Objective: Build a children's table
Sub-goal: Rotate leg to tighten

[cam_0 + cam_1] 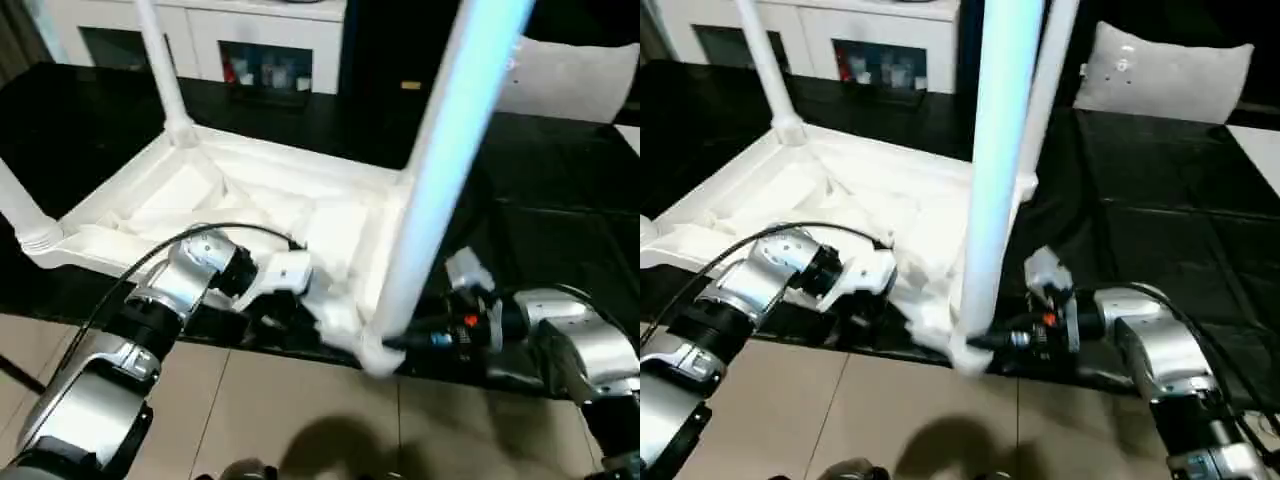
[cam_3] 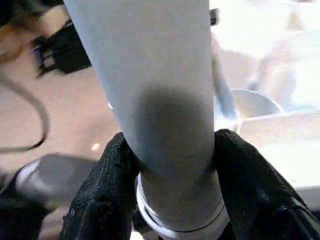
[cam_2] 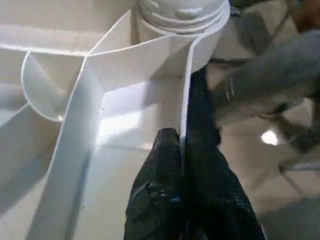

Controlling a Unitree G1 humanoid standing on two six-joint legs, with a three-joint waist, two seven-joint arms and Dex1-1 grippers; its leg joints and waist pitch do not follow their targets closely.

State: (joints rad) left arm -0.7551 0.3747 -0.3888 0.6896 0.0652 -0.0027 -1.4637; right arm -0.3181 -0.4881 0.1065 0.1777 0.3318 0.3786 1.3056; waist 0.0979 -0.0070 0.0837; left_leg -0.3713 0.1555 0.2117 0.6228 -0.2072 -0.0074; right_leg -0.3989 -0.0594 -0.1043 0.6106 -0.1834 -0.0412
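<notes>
White ribbed plastic tabletop (image 1: pixel 250 215) lies upside down on the black desk (image 1: pixel 560 200). Near-right corner: long tapered white tube leg (image 1: pixel 440 170) stands upright in its socket. Right gripper (image 2: pixel 170 170) jaws clasp its base; left gripper (image 3: pixel 182 165) jaws pinch the adjacent near rim.

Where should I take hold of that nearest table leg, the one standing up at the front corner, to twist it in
Grip the nearest leg low on its round shaft, just above the corner socket, coming in level from the right side. It stands upright and tapers, so the base is widest and steadiest. The right end effector already straddles it there, while the left end effector pinches the tabletop rim.
</notes>
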